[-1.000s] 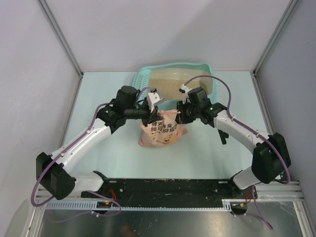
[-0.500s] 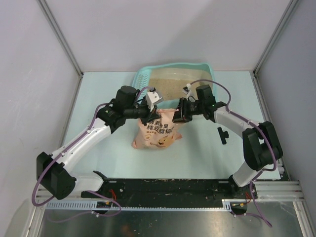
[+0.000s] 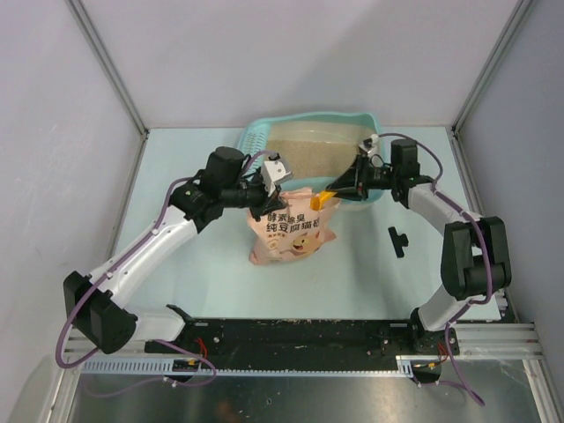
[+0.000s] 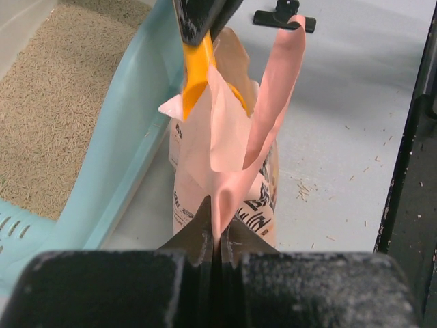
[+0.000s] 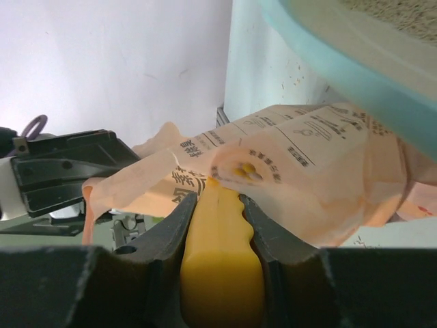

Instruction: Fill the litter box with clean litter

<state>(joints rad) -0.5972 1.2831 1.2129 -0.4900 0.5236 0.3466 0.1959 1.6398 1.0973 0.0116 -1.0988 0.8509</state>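
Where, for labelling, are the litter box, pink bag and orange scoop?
litter box point(image 3: 256, 141): top view, slotted end.
pink bag point(image 3: 291, 233): top view, printed front.
orange scoop point(image 5: 220, 256): right wrist view, handle.

From my screens the litter box point(image 4: 126, 147) looks like smooth teal plastic with a soft sheen. The clean litter point(image 4: 61, 89) in it is matt, beige and gritty. The pink bag point(image 4: 225, 130) reads as thin, crinkled film with a faint satin finish. The orange scoop point(image 5: 222, 256) is glossy moulded plastic. I see matt black plastic on the left tool point(image 4: 217, 220), dusted pale, and on the right tool point(image 5: 217, 206). The desk point(image 4: 341, 137) is a smooth, matt, pale sheet flecked with crumbs.
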